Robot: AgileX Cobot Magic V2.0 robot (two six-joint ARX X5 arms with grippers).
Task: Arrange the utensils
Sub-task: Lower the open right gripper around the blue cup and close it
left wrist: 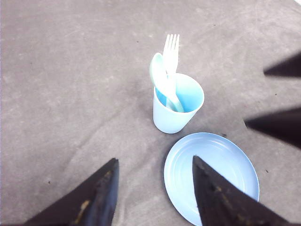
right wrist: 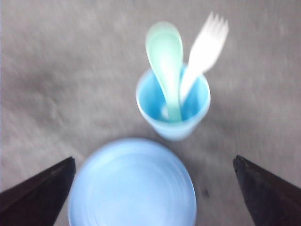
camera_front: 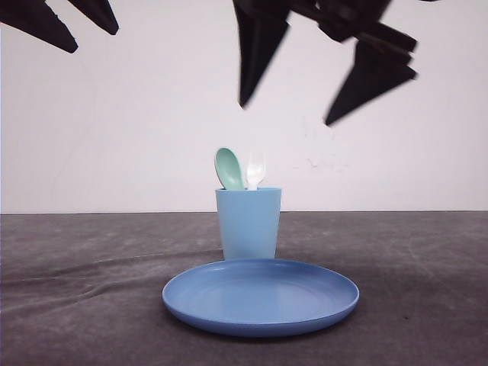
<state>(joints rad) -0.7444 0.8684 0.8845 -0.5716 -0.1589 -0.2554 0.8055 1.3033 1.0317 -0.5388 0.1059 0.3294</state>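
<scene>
Front view gives me the clearest read: the light blue cup (camera_front: pixel 248 223) stands upright on the dark grey tabletop (camera_front: pixel 76 305), and both utensils stand in it, heads up. I see the mint-green spoon (camera_front: pixel 229 168) leaning to the left, its oval bowl above the rim, and the white fork (camera_front: pixel 255 169) just beside it on the right, tines upward. The blue round plate (camera_front: pixel 261 296) lies flat in front of the cup, nearer the camera, its far rim overlapping the cup's base in this view; whether they touch I cannot tell from here.

From the left wrist camera, I see the spoon (left wrist: pixel 162 80) and fork (left wrist: pixel 170 54) crossing inside the cup (left wrist: pixel 178 106), handles down in it. A narrow strip of tabletop separates cup and plate (left wrist: pixel 214 165) there, so they sit near each other but apart.

My left tool (camera_front: pixel 72 27) hangs high at the upper left, well above the tabletop, its dark fingers (left wrist: pixel 96 197) spread apart with nothing between them. My right tool (camera_front: pixel 305 107) hangs above the cup and a little to its right, fingers wide apart and holding nothing; in its blurred wrist picture the fingers (right wrist: pixel 37 193) frame the plate (right wrist: pixel 131 188), with the cup (right wrist: pixel 173 106), spoon (right wrist: pixel 165 61) and fork (right wrist: pixel 204 47) beyond.
</scene>
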